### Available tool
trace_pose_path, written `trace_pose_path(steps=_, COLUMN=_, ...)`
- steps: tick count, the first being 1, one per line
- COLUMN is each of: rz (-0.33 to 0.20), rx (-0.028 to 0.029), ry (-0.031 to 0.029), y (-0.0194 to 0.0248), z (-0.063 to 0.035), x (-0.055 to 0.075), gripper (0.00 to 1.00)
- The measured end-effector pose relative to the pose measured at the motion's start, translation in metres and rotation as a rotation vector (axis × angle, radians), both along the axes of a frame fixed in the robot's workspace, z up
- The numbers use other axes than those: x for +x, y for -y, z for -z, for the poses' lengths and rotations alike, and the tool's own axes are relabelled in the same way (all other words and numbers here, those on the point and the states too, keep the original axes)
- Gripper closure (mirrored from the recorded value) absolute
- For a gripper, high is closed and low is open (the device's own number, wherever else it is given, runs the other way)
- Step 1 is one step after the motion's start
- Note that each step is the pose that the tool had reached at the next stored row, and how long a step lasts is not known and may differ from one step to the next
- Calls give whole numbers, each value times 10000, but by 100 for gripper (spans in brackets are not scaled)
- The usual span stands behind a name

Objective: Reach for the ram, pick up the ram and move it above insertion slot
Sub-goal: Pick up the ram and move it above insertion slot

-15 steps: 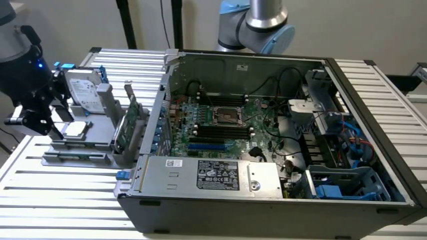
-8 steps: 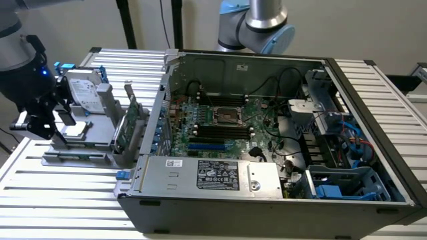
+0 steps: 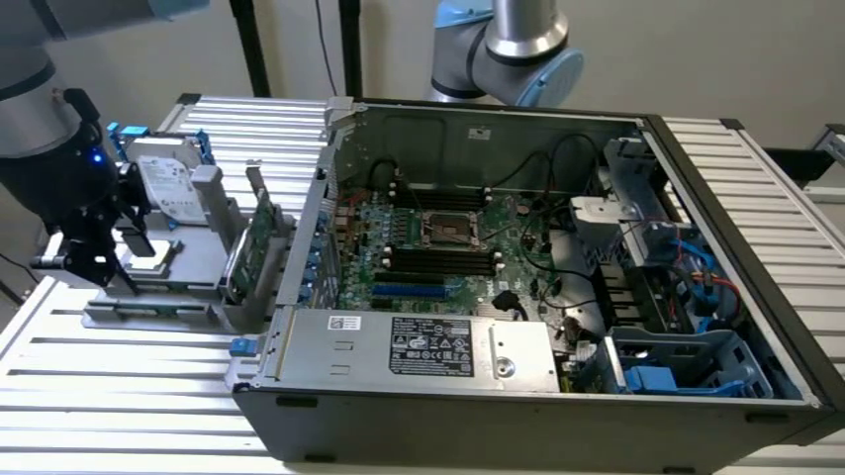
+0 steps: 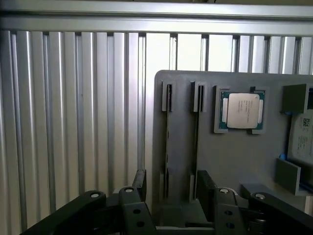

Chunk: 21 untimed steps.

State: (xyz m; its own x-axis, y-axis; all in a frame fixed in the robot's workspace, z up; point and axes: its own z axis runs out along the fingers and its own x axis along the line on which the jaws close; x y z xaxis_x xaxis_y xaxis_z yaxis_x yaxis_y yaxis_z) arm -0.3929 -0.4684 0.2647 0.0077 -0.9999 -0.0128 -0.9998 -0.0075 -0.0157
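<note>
Exterior view gives you the slatted metal surface (image 3: pixel 106 396) first, with the open computer case (image 3: pixel 528 435) lying on it and filling most of the middle. Your arm (image 3: pixel 34 129) comes in at the exterior view's left, and a second arm (image 3: pixel 509 45) stands behind the case. Inside the case you see the green motherboard (image 3: pixel 521 223), with the silver power supply (image 3: pixel 422 346) along the near wall. On the board, the insertion slot (image 3: pixel 436 259) is one of several parallel black sockets, between the square CPU socket (image 3: pixel 449 230) and the shorter blue slot (image 3: pixel 410 291). Nothing is seated in those black sockets. Outside the case, at the exterior view's left, a grey fixture (image 3: pixel 172 267) holds a silver hard drive (image 3: pixel 169 183) and a green expansion card (image 3: pixel 260 237), both on edge. Your pincer (image 3: pixel 109 277) hangs low over that fixture, well apart from the motherboard. From the wrist view, the pincer (image 4: pixel 172 188) is spread wide and holds nothing. Its fingers (image 4: pixel 140 182) stand to either side of two narrow holders in the fixture (image 4: pixel 234 161). The ram (image 4: pixel 167 142) shows there as a thin dark strip seen edge-on. A second like strip (image 4: pixel 197 142) sits just beside it, and you cannot tell the two apart. A processor chip (image 4: pixel 243 110) rests in its own pocket near them.
</note>
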Motion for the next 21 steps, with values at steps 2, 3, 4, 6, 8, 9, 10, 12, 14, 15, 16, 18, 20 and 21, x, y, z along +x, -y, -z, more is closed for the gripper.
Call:
trace_pose_path(steps=2, rz=0, rx=0, ry=0, y=0, z=36, x=0, gripper=46)
trace_pose_path(steps=3, rz=0, rx=0, ry=-1, y=0, z=55, x=0, gripper=46)
trace_pose_path(steps=4, rz=0, rx=-1, ry=-1, y=0, z=74, x=-1, gripper=46)
trace_pose_path(steps=6, rz=0, rx=0, ry=0, y=0, z=110, x=-1, gripper=46)
trace_pose_path(steps=8, rz=0, rx=0, ry=0, y=0, z=146, x=-1, gripper=46)
trace_pose_path(steps=9, rz=0, rx=0, ry=-1, y=0, z=163, x=-2, gripper=46)
trace_pose_path(steps=10, rz=0, rx=0, ry=-1, y=0, z=182, x=-2, gripper=46)
trace_pose_path(steps=12, rz=0, rx=-1, ry=-3, y=0, z=219, x=-3, gripper=46)
trace_pose_path(steps=14, rz=0, rx=-1, ry=-5, y=0, z=254, x=-4, gripper=46)
trace_pose_path(steps=15, rz=0, rx=0, ry=-4, y=0, z=273, x=-4, gripper=46)
trace_pose_path(steps=16, rz=0, rx=0, ry=-4, y=0, z=292, x=-5, gripper=46)
trace_pose_path(steps=18, rz=0, rx=-1, ry=-9, y=0, z=328, x=-6, gripper=46)
trace_pose_path(steps=20, rz=1, rx=0, ry=-13, y=0, z=365, x=-8, gripper=46)
trace_pose_path(steps=21, rz=0, rx=-1, ry=-16, y=0, z=382, x=-9, gripper=46)
